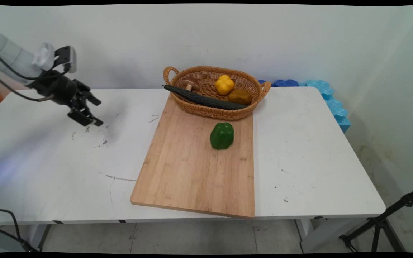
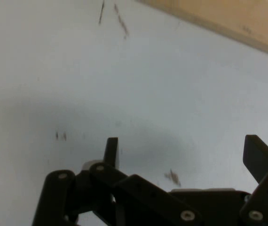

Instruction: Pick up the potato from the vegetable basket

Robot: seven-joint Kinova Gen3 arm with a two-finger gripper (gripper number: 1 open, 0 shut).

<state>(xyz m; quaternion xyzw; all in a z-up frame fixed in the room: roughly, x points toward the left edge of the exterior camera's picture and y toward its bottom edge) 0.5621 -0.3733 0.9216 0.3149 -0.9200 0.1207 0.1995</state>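
Observation:
My black gripper (image 1: 97,113) hangs open above the bare white table (image 1: 48,168) at the left, holding nothing. In the hand view the gripper (image 2: 183,153) shows its two fingers spread wide over scuffed table top, with an edge of the wooden cutting board (image 2: 237,21) at the top right. A green bell pepper (image 1: 222,135) lies on the cutting board (image 1: 192,172), well to the right of the gripper. Behind it a wicker basket (image 1: 206,109) holds a dark cucumber (image 1: 203,98), a mushroom (image 1: 190,84), a yellow pepper (image 1: 224,84) and a brownish vegetable (image 1: 240,96).
Blue foam pieces (image 1: 330,100) lie along the table's far right edge by the wall. A black tripod (image 1: 385,222) stands on the floor at the lower right. Black cables (image 1: 13,73) hang from the arm at the left.

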